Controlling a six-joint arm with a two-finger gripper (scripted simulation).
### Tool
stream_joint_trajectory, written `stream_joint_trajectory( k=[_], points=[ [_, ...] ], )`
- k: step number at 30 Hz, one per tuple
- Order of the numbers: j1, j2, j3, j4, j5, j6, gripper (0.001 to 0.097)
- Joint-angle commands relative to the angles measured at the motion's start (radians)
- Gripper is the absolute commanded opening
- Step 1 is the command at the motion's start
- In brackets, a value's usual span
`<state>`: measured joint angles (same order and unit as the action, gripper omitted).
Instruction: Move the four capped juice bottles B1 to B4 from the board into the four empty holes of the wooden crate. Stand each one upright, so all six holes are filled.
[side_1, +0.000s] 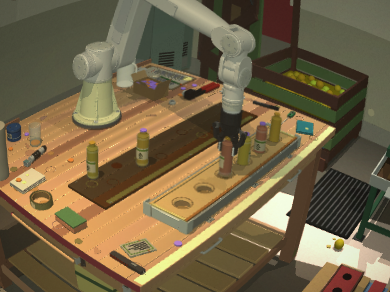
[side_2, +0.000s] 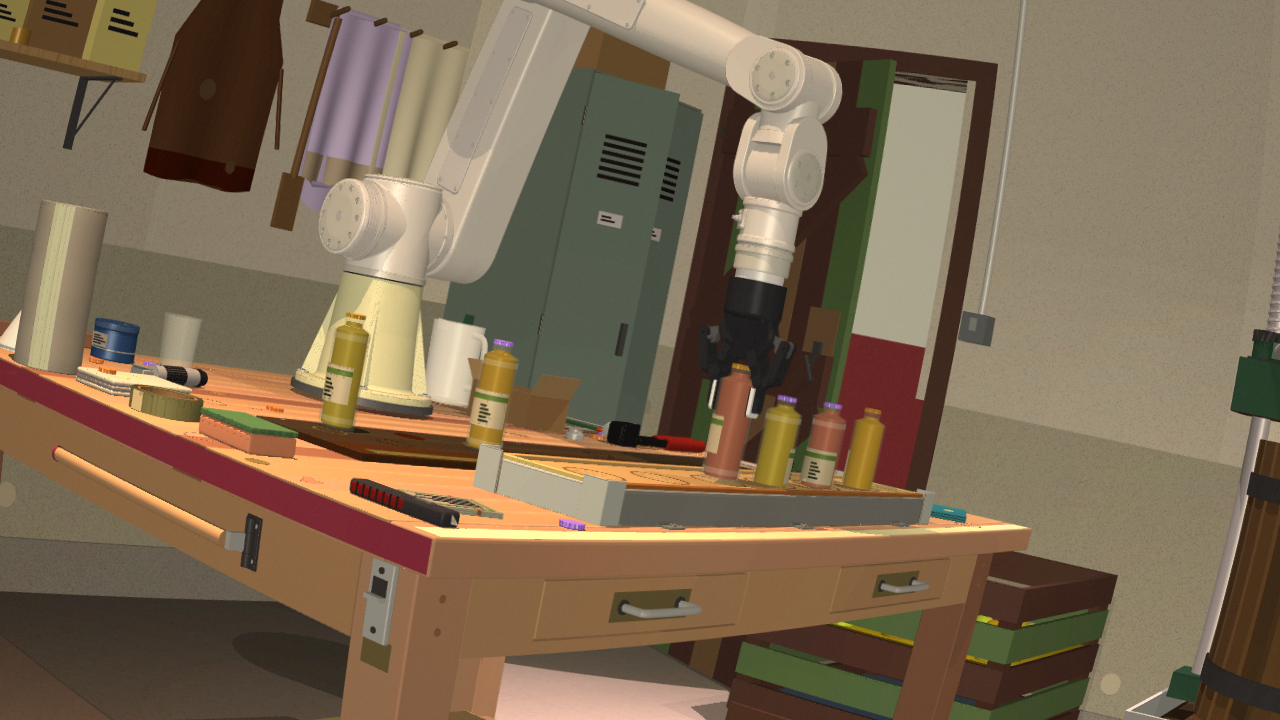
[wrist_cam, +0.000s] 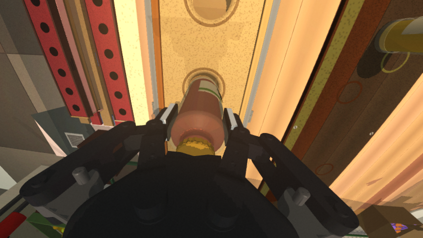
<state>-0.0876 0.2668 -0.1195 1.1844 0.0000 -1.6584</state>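
On the front right of the bench the long wooden crate (side_1: 222, 182) holds three upright bottles at its far end: a yellow one (side_1: 244, 149), a reddish one (side_1: 261, 137) and a yellow one (side_1: 275, 127). A reddish-brown bottle (side_1: 227, 157) (side_2: 727, 428) (wrist_cam: 198, 105) stands upright with its base at the fourth hole. Two holes (side_1: 193, 195) toward the near end are empty. Two yellow bottles (side_1: 92, 160) (side_1: 143, 147) stand on the dark board (side_1: 150, 155). My gripper (side_1: 228, 136) (side_2: 746, 363) (wrist_cam: 197, 120) is closed around the reddish-brown bottle's shoulder from above.
The arm's base (side_1: 97, 100) stands at the bench's back left. A tape roll (side_1: 41, 200), a green sponge (side_1: 70, 219), a notepad (side_1: 27, 180) and a black tool (side_1: 127, 262) lie along the near edge. A bin of lemons (side_1: 310, 85) stands behind the crate.
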Motion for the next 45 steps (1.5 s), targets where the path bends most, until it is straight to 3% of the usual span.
stream_joint_trajectory(
  k=[1,42,45],
  points=[
    [0.000,-0.001,0.001,-0.002,0.000,0.000,0.0080],
    [0.000,0.018,-0.023,-0.045,0.000,0.000,0.0080],
    [0.000,0.018,-0.023,-0.045,0.000,0.000,0.0140]
  ],
)
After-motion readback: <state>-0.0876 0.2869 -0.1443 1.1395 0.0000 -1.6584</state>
